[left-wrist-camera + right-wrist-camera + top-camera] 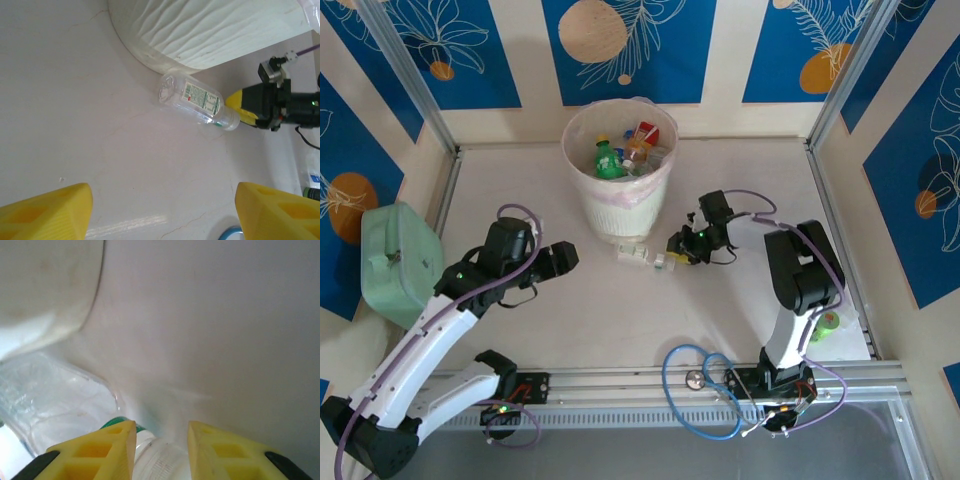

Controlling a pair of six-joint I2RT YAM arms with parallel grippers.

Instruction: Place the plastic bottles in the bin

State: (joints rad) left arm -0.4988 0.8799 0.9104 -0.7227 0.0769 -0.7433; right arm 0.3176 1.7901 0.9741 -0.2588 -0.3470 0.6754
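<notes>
Mostly done. Bin (582, 190) held several plastic bottles (625, 150): green ones with yellow caps, a red-labelled one, and more underneath that I couldn't count.

Left to do: a clear bottle (197, 102) lay on its side on the table (520, 190), just beside the bin's base with its neck pointing away from it. A green item (830, 322), likely another bottle, sat near the right arm's base, partly hidden by the arm.

Right gripper (161, 432) was low at the clear bottle's neck, both jaws just beside it. Couldn't tell whether they were actually pinching; the bottle looked to be resting on the table.

Left gripper (164, 195) had its jaws wide apart and empty, well short of that bottle.

Hard to read: the bottle body was blurred in the right wrist view, and something blue-labelled was cut off at the left wrist view's right edge.
</notes>
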